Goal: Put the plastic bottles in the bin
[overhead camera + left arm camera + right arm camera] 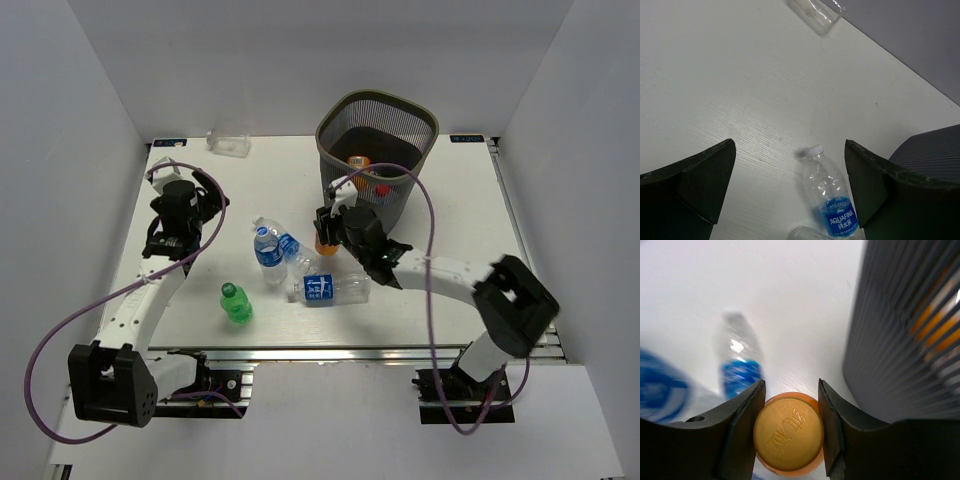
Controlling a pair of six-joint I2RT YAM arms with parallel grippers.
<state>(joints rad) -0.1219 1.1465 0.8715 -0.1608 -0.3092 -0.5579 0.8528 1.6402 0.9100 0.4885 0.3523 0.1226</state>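
The dark wire-mesh bin (333, 143) stands at the back centre. An orange bottle (358, 160) and a red-capped one (381, 189) lie inside. My right gripper (327, 230) is shut on an orange bottle (788, 435) by its cap, just left of the bin (900, 330). Three blue-labelled clear bottles (268, 250) (290, 245) (330, 288) lie mid-table, and a green bottle (236, 302) lies nearer. A plain clear bottle (228, 143) lies at the back. My left gripper (195, 205) is open and empty above the table, left of the blue-labelled bottles (832, 200).
White walls close in the table on the left, right and back. Purple cables loop from both arms over the table. A metal rail runs along the near edge. The bin's side (935, 150) shows at the right of the left wrist view.
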